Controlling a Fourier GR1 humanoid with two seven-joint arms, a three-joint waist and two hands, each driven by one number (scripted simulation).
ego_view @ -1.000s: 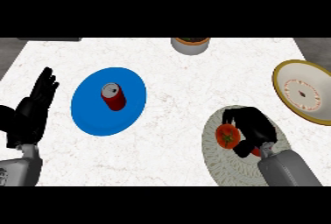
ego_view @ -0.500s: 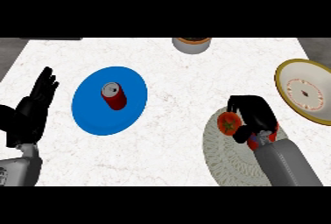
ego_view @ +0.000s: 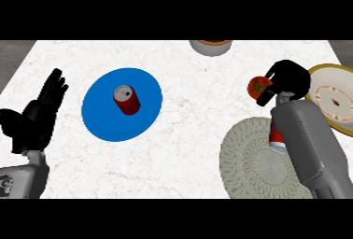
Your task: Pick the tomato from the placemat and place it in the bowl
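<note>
A red tomato point(ego_view: 257, 88) with a green stem is in my right hand point(ego_view: 288, 78), whose fingers curl round it from the right. The hand holds it above the counter, just past the far edge of the round woven placemat point(ego_view: 251, 163) and just left of the cream, yellow-rimmed bowl point(ego_view: 336, 88) at the right edge. My grey right forearm crosses the placemat's right side. My left hand point(ego_view: 36, 119) rests open at the left edge, fingers up.
A blue plate point(ego_view: 103, 121) left of centre carries a red can point(ego_view: 127, 100). Another can point(ego_view: 277, 139) shows partly under my right forearm on the placemat. A small round container point(ego_view: 210, 46) stands at the counter's far edge.
My right hand has lifted the tomato off the placemat and carried it away from me and to the right, close to the bowl. The left hand has stayed still.
</note>
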